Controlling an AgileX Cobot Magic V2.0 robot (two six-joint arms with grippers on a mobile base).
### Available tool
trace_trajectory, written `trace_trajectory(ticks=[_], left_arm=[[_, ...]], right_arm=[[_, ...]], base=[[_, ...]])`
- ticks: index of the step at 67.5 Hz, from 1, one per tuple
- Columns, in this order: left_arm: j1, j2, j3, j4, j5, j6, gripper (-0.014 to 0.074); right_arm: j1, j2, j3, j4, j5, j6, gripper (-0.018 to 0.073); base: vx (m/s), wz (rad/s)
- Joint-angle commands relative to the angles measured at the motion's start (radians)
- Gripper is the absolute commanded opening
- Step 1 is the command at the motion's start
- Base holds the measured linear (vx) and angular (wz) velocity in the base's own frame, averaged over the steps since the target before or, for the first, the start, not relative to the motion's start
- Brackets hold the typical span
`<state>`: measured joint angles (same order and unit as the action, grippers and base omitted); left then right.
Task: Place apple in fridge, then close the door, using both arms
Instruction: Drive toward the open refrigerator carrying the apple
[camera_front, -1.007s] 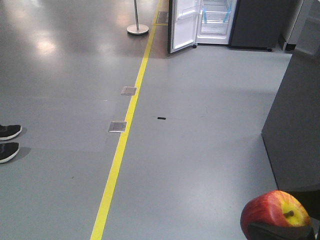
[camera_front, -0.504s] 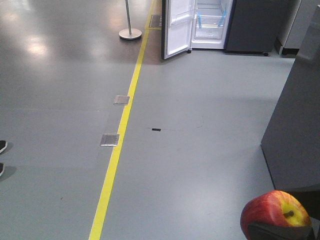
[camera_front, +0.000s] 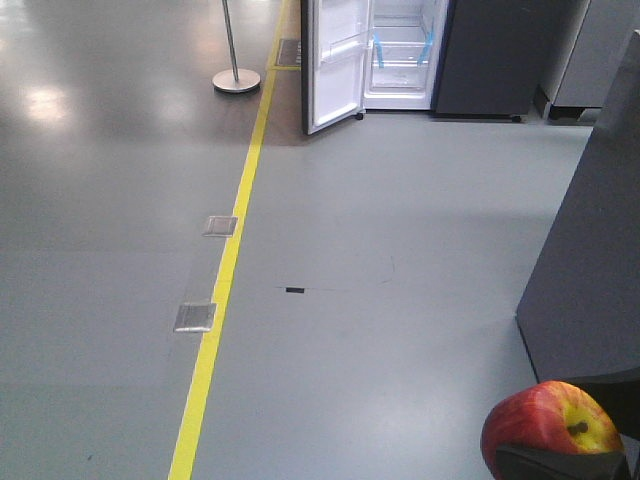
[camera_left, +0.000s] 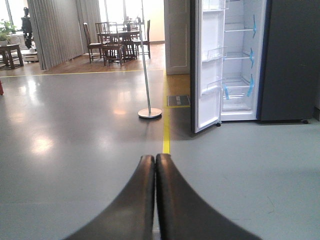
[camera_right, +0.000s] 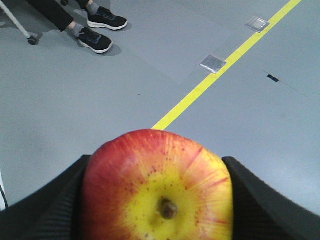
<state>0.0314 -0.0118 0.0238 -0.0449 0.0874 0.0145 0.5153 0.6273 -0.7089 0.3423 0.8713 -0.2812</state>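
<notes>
The mobile base has rolled forward. In the front view the tall dark grey-blue fridge and its open white-lined door sit larger and further left than 1 second ago. The 2 square metal floor plates have slid toward the camera, and the black shoes then at the left edge are gone. The round red-and-yellow apple has not shifted; the right gripper stays clenched around it. The left gripper is pressed closed on nothing, with the fridge well ahead of it and slightly to its right. I judge this to be the approach: the apple is well apart from the shelves, so more driving comes before any reach.
</notes>
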Motion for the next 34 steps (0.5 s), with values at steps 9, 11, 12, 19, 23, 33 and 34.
trace_trajectory(ticks=[9, 11, 12, 19, 23, 33, 34], left_arm=[[-0.007, -0.014, 0.012, -0.01, -0.079, -0.007, -0.0006], [-0.007, -0.014, 0.012, -0.01, -0.079, -0.007, -0.0006], [-0.007, -0.014, 0.012, -0.01, -0.079, -0.007, -0.0006], [-0.007, -0.014, 0.012, -0.01, -0.079, -0.007, -0.0006], [-0.007, -0.014, 0.012, -0.01, -0.079, -0.007, -0.0006], [-0.007, -0.014, 0.012, -0.01, -0.079, -0.007, -0.0006], [-0.007, -0.014, 0.012, -0.01, -0.079, -0.007, -0.0006]], right_arm=[[0.001, 0.0, -0.026, 0.019, -0.064, -0.01, 0.0363], [0.001, 0.0, -0.026, 0.019, -0.064, -0.01, 0.0363], [0.001, 0.0, -0.026, 0.019, -0.064, -0.01, 0.0363], [0.001, 0.0, -0.026, 0.019, -0.064, -0.01, 0.0363], [0.001, 0.0, -0.026, 0.019, -0.064, -0.01, 0.0363], [0.001, 0.0, -0.026, 0.019, -0.064, -0.01, 0.0363], [0.001, 0.0, -0.026, 0.019, -0.064, -0.01, 0.0363]], base=[[0.29, -0.07], [0.29, -0.06], [0.29, -0.06], [0.3, -0.04], [0.3, -0.03], [0.3, -0.01], [0.3, 0.0]])
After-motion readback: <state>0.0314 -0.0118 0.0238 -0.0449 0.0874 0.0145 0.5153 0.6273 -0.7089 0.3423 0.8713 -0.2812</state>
